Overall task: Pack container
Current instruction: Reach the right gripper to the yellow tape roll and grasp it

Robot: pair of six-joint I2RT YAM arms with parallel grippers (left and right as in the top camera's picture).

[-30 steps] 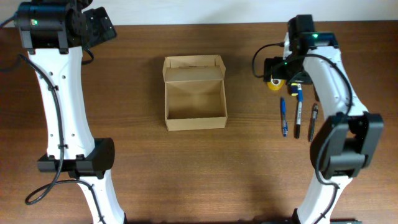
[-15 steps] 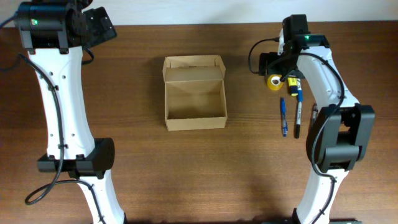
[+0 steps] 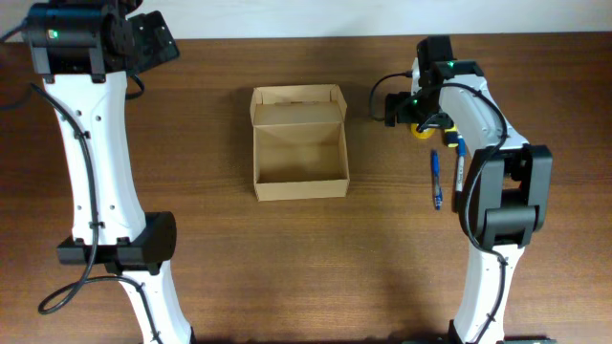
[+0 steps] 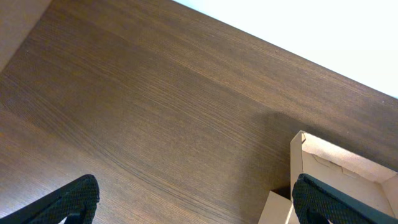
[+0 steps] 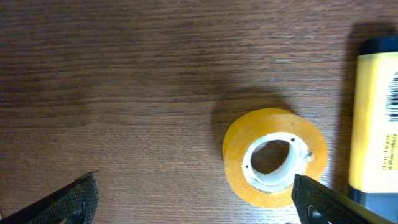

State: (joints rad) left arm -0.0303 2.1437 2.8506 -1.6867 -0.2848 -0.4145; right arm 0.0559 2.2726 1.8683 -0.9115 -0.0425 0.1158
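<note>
Kraft-brown cardboard makes up the container [image 3: 300, 153], a plain, unmarked rectangular box set near the centre of the desk [image 3: 210, 268]. Its flap lid is folded up at the 12 o'clock edge and its bare floor is exposed. A yellow tape roll [image 3: 422, 126] is seen at its 3 o'clock, well apart, with pens [image 3: 436, 179] at the roll's 6 o'clock. The right end effector [image 5: 196, 194] is held over the roll, fingers spread. The left end effector [image 4: 196, 200], likewise spread, is held at the container's 10 o'clock.

Dark brown wood-grain table [image 3: 287, 248] fills nearly all of overhead view, grain running L-R. Thin white wall [image 3: 287, 17] strip along top edge. Left wrist view: white at upper right, tan patch [image 4: 15, 18] upper left, can't tell what. Light even, shadows soft.
</note>
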